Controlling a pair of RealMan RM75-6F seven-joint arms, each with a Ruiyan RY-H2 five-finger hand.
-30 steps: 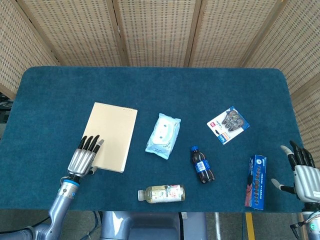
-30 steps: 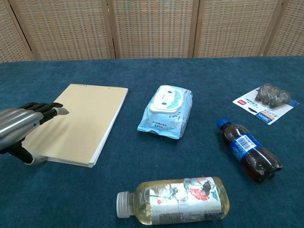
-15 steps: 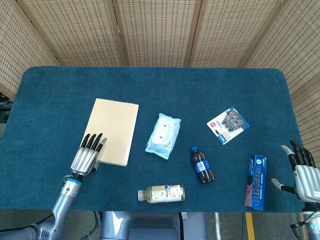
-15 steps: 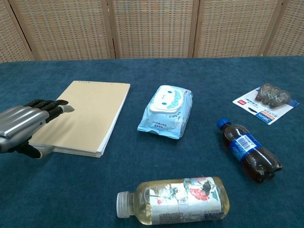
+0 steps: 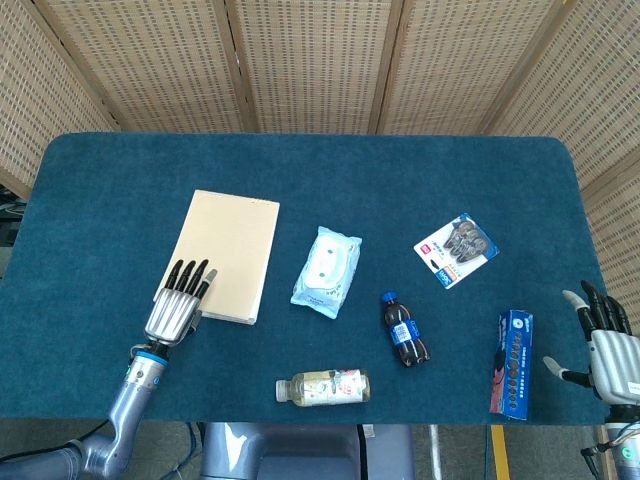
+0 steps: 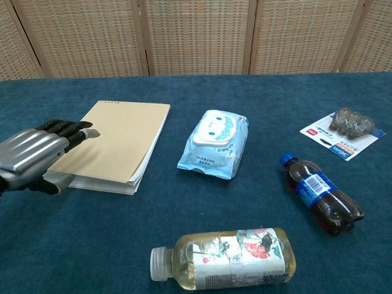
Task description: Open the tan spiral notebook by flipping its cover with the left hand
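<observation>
Notebook (image 5: pixel 230 256) lay with its cover slightly raised at the near edge, left of centre on the table (image 5: pixel 420 170). Left hand (image 5: pixel 178 303) rested flat at its near-left corner, fingers together, thumb under the cover's near edge. Step: lifting the cover's edge with the thumb. Next, probably, flip the cover open.

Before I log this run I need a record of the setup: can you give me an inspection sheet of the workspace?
Surface: blue carpeted table.
Job's things: tan spiral notebook, cover slightly raised at the near edge.
Clutter: wipes pack, cola bottle, tea bottle lying down, blister card, blue box.
Hands: left hand, fingers extended, resting on the notebook's near left corner; right hand open, at the table's right edge.
Cables: dark cable below the left arm.
Surroundings: woven folding screen behind.
</observation>
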